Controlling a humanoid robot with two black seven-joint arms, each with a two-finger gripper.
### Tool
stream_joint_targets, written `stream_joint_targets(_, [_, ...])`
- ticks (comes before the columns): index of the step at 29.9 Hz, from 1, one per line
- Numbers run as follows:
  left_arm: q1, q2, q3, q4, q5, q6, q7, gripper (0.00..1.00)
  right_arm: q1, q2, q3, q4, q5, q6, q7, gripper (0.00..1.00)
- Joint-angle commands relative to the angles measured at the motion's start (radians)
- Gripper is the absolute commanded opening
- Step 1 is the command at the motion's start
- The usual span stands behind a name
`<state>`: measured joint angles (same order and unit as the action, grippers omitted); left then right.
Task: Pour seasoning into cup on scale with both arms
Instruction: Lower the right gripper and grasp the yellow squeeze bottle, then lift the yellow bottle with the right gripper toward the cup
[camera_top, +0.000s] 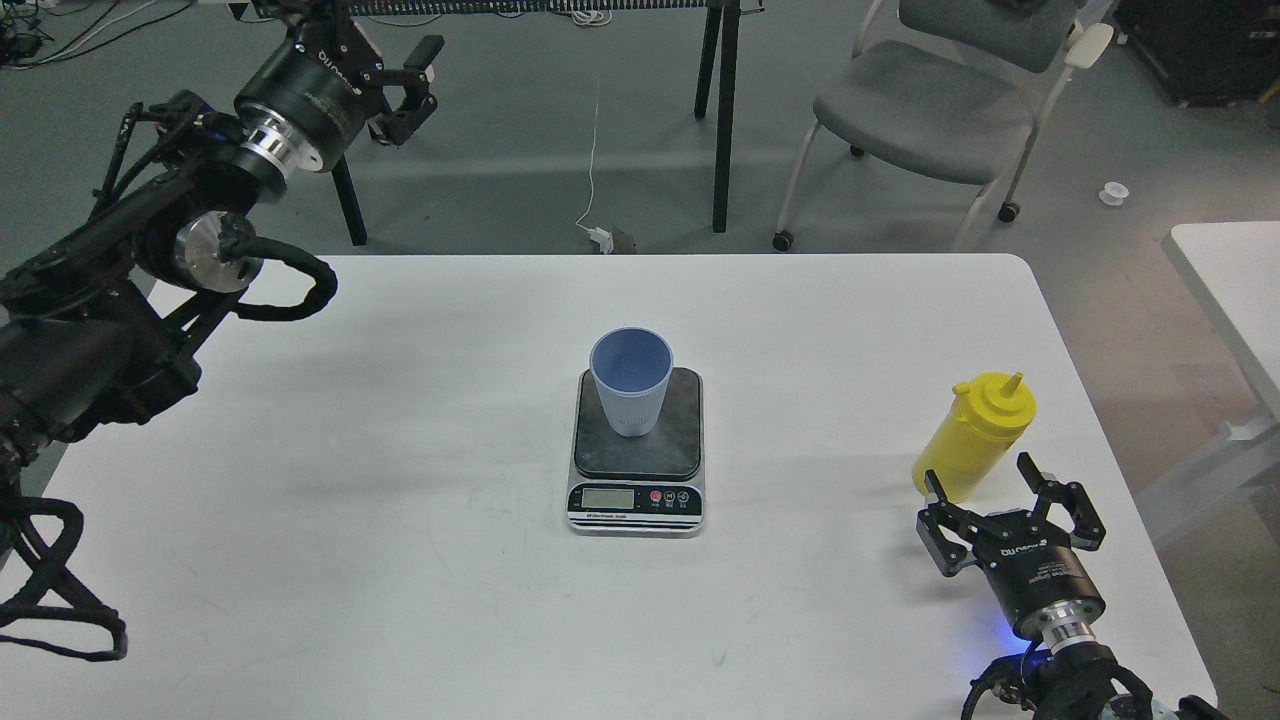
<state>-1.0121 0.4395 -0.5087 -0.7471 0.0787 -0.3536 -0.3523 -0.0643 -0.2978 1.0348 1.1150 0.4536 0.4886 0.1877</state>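
The light blue ribbed cup stands upright on the dark plate of the scale at the table's middle. The yellow seasoning bottle stands upright at the table's right side, cap tethered at its left. My right gripper is open just in front of the bottle's base, fingers spread to either side, not touching it. My left gripper is open and empty, raised high beyond the table's far left edge.
The white table ends close to the right of the bottle. A grey chair and black table legs stand behind the table. A second white table is at the far right.
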Motion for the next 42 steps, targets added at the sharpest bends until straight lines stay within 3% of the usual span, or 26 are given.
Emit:
stream_joint_targets(1, [0.001, 0.005, 0.019, 0.000, 0.001, -0.018, 0.001, 0.99, 0.032, 0.032, -0.001, -0.021, -0.007, 0.000, -0.001, 0.98])
stream_joint_targets(9, [0.009, 0.008, 0.032, 0.000, 0.003, -0.019, 0.001, 0.99, 0.081, 0.045, 0.014, -0.067, -0.010, 0.000, 0.006, 0.94])
stream_joint_targets(17, [0.010, -0.001, 0.032, 0.000, 0.003, -0.016, 0.001, 0.99, 0.158, 0.048, 0.022, -0.148, -0.010, 0.000, 0.010, 0.80])
stream_joint_targets(21, [0.009, 0.004, 0.032, 0.000, 0.003, -0.016, 0.001, 0.99, 0.188, 0.072, 0.021, -0.184, -0.013, 0.000, 0.012, 0.63])
stream_joint_targets(25, [0.009, 0.008, 0.032, 0.000, 0.003, -0.016, 0.001, 0.99, 0.205, 0.083, 0.019, -0.179, -0.026, 0.000, 0.013, 0.40])
stream_joint_targets(30, [0.007, 0.025, 0.022, -0.002, 0.001, -0.015, 0.001, 0.99, 0.225, 0.042, 0.051, -0.167, -0.058, 0.000, 0.033, 0.38])
stream_joint_targets(38, [0.024, 0.044, -0.007, -0.002, -0.017, -0.022, -0.002, 0.99, 0.391, -0.220, 0.065, -0.107, -0.225, 0.000, 0.036, 0.38])
stream_joint_targets(42, [0.073, 0.021, -0.083, -0.002, -0.017, -0.027, -0.001, 0.99, 0.512, -0.276, 0.065, -0.106, -0.415, 0.000, 0.035, 0.37])
